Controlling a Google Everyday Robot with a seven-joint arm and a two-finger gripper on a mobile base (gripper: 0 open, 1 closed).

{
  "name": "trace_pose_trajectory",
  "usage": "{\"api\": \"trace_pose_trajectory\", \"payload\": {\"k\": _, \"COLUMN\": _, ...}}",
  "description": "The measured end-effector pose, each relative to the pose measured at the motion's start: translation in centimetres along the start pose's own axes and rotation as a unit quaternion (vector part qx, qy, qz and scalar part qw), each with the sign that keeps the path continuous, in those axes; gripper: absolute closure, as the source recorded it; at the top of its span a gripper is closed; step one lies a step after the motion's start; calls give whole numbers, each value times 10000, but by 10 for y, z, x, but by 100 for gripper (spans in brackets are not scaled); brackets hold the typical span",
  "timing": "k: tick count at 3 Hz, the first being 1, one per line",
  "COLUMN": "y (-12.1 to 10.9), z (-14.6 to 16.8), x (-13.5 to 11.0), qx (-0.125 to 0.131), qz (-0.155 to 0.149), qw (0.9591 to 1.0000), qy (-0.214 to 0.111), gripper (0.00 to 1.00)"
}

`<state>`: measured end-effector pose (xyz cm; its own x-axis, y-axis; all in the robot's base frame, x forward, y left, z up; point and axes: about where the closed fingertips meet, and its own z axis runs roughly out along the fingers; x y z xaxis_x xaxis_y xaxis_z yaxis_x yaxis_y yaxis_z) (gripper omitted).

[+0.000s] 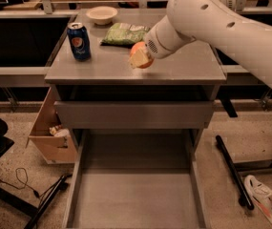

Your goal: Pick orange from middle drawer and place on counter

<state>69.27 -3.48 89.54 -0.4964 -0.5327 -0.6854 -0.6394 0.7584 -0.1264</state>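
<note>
The white arm reaches in from the right, its thick forearm sloping down across the counter (183, 68) to the gripper (139, 59), which sits low over the counter's middle. Its pale fingers (135, 59) are clamped on the orange (140, 48), a small, smooth, round fruit partly hidden by them. Whether the orange touches the counter cannot be told.

The middle drawer (135, 199) stands pulled fully out below, showing a bare grey floor. On the counter are a blue soda can (78, 41), a green snack bag (125, 34) and a pale bowl (101, 14), which looks empty.
</note>
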Motion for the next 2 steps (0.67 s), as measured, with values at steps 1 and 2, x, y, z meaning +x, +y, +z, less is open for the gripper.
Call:
{"api": "trace_pose_trajectory", "payload": {"k": 1, "y": -33, "z": 21, "x": 5, "qx": 84, "qz": 363, "qw": 9993, "qy": -27, "gripper": 100}}
{"api": "trace_pose_trajectory", "payload": {"k": 2, "y": -55, "z": 52, "x": 29, "qx": 81, "qz": 749, "qw": 9971, "qy": 109, "gripper": 100}}
